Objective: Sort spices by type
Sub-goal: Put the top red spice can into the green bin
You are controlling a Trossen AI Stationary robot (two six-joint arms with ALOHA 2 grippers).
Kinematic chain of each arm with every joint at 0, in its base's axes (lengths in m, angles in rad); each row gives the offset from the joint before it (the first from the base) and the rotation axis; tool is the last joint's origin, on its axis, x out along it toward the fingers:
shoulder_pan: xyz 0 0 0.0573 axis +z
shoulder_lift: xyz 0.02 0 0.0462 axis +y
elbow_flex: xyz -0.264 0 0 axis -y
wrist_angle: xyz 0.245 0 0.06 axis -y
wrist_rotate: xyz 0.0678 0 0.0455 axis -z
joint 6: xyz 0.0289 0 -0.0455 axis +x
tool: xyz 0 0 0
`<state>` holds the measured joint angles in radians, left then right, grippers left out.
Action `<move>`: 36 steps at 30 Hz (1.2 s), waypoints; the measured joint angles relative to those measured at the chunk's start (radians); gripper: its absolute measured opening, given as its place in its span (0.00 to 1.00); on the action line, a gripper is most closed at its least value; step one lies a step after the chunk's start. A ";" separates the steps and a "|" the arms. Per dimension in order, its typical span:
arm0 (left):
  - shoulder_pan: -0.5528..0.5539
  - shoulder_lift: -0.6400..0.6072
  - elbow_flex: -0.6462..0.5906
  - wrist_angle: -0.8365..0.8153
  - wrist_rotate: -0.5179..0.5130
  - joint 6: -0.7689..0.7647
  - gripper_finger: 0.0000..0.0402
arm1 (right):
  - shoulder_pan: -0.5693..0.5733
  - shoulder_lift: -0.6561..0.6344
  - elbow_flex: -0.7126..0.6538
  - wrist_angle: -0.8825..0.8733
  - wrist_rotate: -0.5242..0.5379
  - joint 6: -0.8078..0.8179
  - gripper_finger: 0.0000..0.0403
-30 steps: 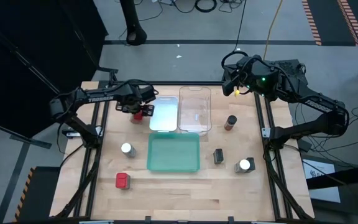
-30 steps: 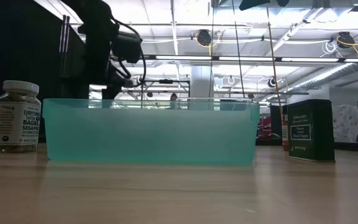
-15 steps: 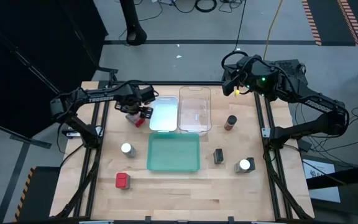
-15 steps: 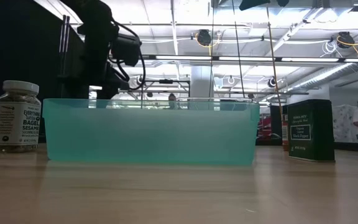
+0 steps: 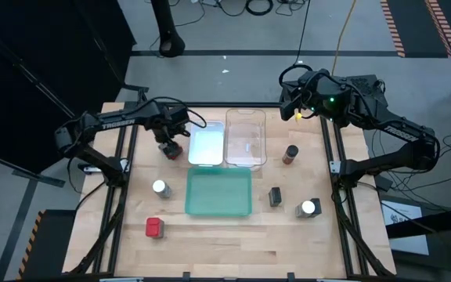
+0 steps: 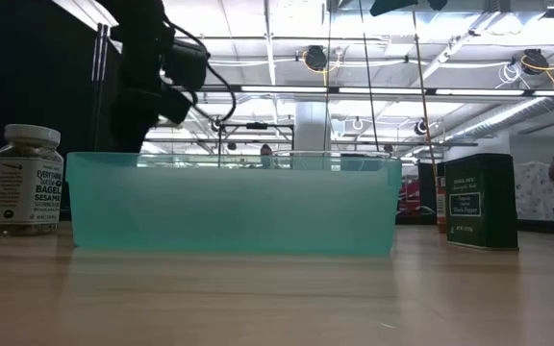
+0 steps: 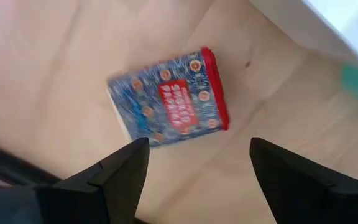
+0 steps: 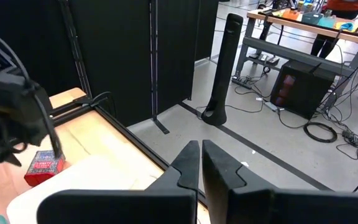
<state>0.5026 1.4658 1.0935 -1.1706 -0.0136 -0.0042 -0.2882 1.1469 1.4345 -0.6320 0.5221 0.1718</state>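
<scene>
Left gripper (image 7: 194, 163): fingers spread, empty, above the red tin (image 7: 169, 97).
Red tin: lying flat beside white tray (image 5: 206, 144); label readable only from left wrist.
Right gripper (image 8: 201, 163): clenched, beyond table's far edge.

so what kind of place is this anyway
Probably a robotics lab or workshop. Two arms are mounted on a wooden table in a metal frame, cables trail over the grey floor, and the right wrist view shows a workbench and the low view exposed ceiling lights behind.
</scene>
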 joint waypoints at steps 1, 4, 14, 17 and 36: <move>0.000 -0.014 0.000 0.004 -0.010 0.077 0.70 | 0.000 0.000 0.000 0.000 0.000 0.000 0.00; 0.004 -0.043 0.000 0.016 -0.014 0.264 0.64 | 0.000 0.000 0.000 0.002 0.000 0.010 0.00; 0.070 -0.027 -0.084 0.099 0.002 0.332 0.05 | 0.000 0.000 0.000 0.001 0.000 0.048 0.00; 0.075 -0.026 -0.109 0.120 -0.001 0.301 0.03 | 0.000 0.000 0.000 0.000 0.000 0.053 0.00; 0.176 -0.032 -0.278 0.264 0.041 0.018 0.01 | 0.000 0.000 0.000 -0.001 0.000 0.053 0.00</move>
<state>0.6782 1.4338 0.8158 -0.9064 0.0273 0.0141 -0.2882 1.1469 1.4345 -0.6327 0.5220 0.2245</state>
